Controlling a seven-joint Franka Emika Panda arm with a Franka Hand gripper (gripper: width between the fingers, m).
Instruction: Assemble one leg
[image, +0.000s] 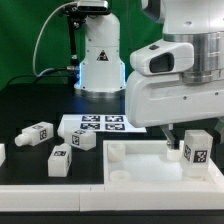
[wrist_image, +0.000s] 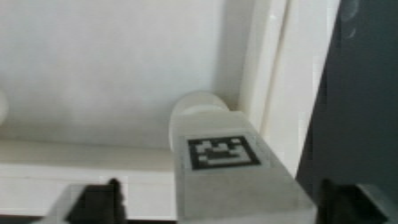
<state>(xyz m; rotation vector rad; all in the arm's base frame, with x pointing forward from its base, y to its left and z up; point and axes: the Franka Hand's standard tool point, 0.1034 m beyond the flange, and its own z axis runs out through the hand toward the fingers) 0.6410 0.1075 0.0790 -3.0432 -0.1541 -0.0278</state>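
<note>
A leg (image: 196, 152), a small white post with a square tag, stands upright at the corner of the large white panel (image: 135, 172) on the exterior view's right. My gripper (image: 192, 145) is lowered over it with a finger on each side. In the wrist view the leg (wrist_image: 222, 150) runs between the dark fingertips (wrist_image: 100, 203) down to the panel's corner (wrist_image: 107, 80). One finger lies close against the leg; a clear gap shows at the other. The gripper (wrist_image: 222, 208) is open around the leg.
Three more legs (image: 36, 134) (image: 60, 160) (image: 84, 142) lie loose on the black table at the exterior view's left, and a white part shows at the far left edge (image: 2, 152). The marker board (image: 95, 125) lies behind the panel. A lamp-like white base (image: 100, 65) stands at the back.
</note>
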